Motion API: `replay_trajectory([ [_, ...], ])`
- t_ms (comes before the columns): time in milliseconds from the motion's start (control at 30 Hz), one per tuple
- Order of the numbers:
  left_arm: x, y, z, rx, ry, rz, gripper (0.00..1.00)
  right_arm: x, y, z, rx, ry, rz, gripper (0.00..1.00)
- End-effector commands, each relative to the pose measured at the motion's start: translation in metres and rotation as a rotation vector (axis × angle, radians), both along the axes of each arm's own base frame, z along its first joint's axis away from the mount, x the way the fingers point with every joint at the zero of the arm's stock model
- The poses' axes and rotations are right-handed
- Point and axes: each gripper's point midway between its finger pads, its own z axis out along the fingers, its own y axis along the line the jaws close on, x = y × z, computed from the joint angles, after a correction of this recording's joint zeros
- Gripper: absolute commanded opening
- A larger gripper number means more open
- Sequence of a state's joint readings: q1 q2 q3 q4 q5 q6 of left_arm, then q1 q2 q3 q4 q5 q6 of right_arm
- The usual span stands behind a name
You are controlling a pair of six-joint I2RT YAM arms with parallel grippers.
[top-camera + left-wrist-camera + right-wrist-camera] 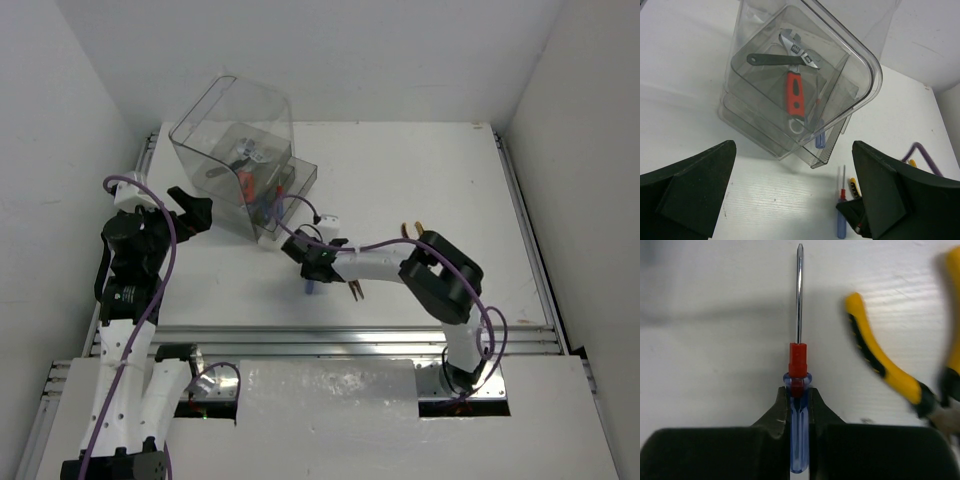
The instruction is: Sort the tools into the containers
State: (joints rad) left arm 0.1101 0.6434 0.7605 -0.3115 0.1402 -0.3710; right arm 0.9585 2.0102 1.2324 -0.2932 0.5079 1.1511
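**A:** Where is the blue-handled screwdriver [797, 357]?

**B:** It is on the table [430, 180], near the clear box [230, 130], on the side toward the arm bases. In the left wrist view its long axis runs toward the box, with the metal tip at the box end and the blue handle at the far end.

**A:** And the right gripper [799, 395]?

**B:** It is clamped on the handle. The 2 fingers press its 2 sides just behind the red collar, in line with the shaft.

**A:** Anything beside it?

**B:** The yellow-handled pliers [885, 370] lie just beside it, on the side away from the box, not touching it.

**A:** What is in the box?

**B:** The red-handled adjustable wrench [796, 90] lies in the upper tray, with the black-handled wrench [772, 59] crossing its head. A 2nd blue handle [820, 139] shows lower down.

**A:** The left gripper [193, 208]?

**B:** Its jaws are wide apart and hold nothing. It hangs near the box and faces it.
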Motion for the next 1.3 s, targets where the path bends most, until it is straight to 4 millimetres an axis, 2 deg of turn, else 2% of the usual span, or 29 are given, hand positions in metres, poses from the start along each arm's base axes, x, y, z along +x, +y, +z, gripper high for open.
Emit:
replay_trajectory([
  [0,0.001,-0.001,0.025,0.020,-0.072,-0.009,1.00,0.003,-0.001,0.044,0.129,-0.082,-0.013,0.00],
  [33,0.001,-0.001,0.025,0.020,-0.072,-0.009,1.00,0.001,-0.006,0.049,0.139,-0.086,-0.006,0.00],
  [100,0.001,0.000,0.025,0.021,-0.073,-0.007,1.00,0.010,-0.008,0.080,0.212,-0.141,0.005,0.01],
  [133,0.001,0.000,0.025,0.021,-0.072,-0.007,1.00,0.014,-0.001,0.093,0.278,-0.153,0.025,0.01],
  [200,0.002,-0.001,0.024,0.020,-0.069,-0.009,1.00,0.028,-0.012,0.111,0.352,-0.172,0.008,0.02],
  [300,0.001,-0.001,0.025,0.019,-0.072,-0.008,1.00,0.051,-0.013,0.134,0.456,-0.182,-0.001,0.02],
  [333,0.001,0.000,0.024,0.020,-0.070,-0.007,1.00,0.060,-0.015,0.132,0.459,-0.171,-0.018,0.02],
  [367,0.000,0.000,0.026,0.021,-0.075,-0.003,1.00,0.064,-0.011,0.133,0.474,-0.148,-0.011,0.02],
  [400,0.000,0.001,0.026,0.022,-0.075,0.000,1.00,0.076,-0.001,0.151,0.516,-0.164,-0.009,0.02],
  [433,0.000,0.002,0.027,0.024,-0.078,0.005,1.00,0.085,0.001,0.141,0.510,-0.134,-0.019,0.02],
  [467,-0.001,0.003,0.027,0.026,-0.079,0.011,1.00,0.090,0.006,0.143,0.525,-0.122,-0.020,0.03],
  [500,-0.001,0.003,0.027,0.026,-0.080,0.011,1.00,0.104,0.016,0.162,0.566,-0.148,-0.025,0.04],
  [533,-0.001,0.003,0.027,0.027,-0.079,0.011,1.00,0.119,0.024,0.168,0.580,-0.149,-0.030,0.05],
  [567,-0.001,0.003,0.027,0.026,-0.080,0.011,1.00,0.118,0.023,0.151,0.556,-0.112,-0.041,0.05],
  [600,-0.001,0.002,0.026,0.027,-0.078,0.009,1.00,0.134,0.032,0.176,0.589,-0.153,-0.038,0.06],
  [633,-0.001,0.002,0.028,0.027,-0.081,0.008,1.00,0.137,0.034,0.174,0.565,-0.135,-0.047,0.06],
  [667,-0.001,0.002,0.027,0.027,-0.081,0.006,1.00,0.152,0.040,0.178,0.562,-0.150,-0.058,0.07],
  [767,-0.002,0.002,0.029,0.029,-0.085,0.007,1.00,0.167,0.054,0.172,0.553,-0.118,-0.068,0.24],
  [800,-0.002,0.002,0.029,0.029,-0.085,0.006,1.00,0.165,0.052,0.163,0.523,-0.083,-0.076,0.43],
  [833,-0.002,0.002,0.029,0.031,-0.085,0.009,1.00,0.167,0.055,0.164,0.527,-0.083,-0.077,0.49],
  [900,-0.002,0.002,0.028,0.030,-0.084,0.006,1.00,0.166,0.054,0.160,0.528,-0.080,-0.075,0.58],
  [933,-0.002,0.002,0.029,0.031,-0.085,0.007,1.00,0.163,0.050,0.153,0.513,-0.073,-0.083,0.59],
  [1000,-0.002,0.003,0.029,0.030,-0.084,0.009,1.00,0.162,0.038,0.163,0.509,-0.101,-0.094,0.59],
  [1033,-0.002,0.003,0.027,0.029,-0.081,0.009,1.00,0.160,0.031,0.161,0.500,-0.106,-0.101,0.59],
  [1067,-0.002,0.002,0.029,0.029,-0.084,0.007,1.00,0.151,0.019,0.141,0.463,-0.080,-0.110,0.56],
  [1100,-0.002,0.002,0.028,0.028,-0.082,0.006,1.00,0.154,0.010,0.154,0.475,-0.128,-0.124,0.50],
  [1133,-0.002,0.002,0.028,0.028,-0.082,0.006,1.00,0.145,-0.004,0.130,0.433,-0.099,-0.144,0.40],
  [1167,-0.002,0.002,0.027,0.028,-0.081,0.006,1.00,0.147,-0.010,0.131,0.441,-0.118,-0.151,0.02],
  [1267,-0.001,0.001,0.028,0.026,-0.084,0.000,1.00,0.149,-0.019,0.112,0.416,-0.090,-0.145,0.00],
])
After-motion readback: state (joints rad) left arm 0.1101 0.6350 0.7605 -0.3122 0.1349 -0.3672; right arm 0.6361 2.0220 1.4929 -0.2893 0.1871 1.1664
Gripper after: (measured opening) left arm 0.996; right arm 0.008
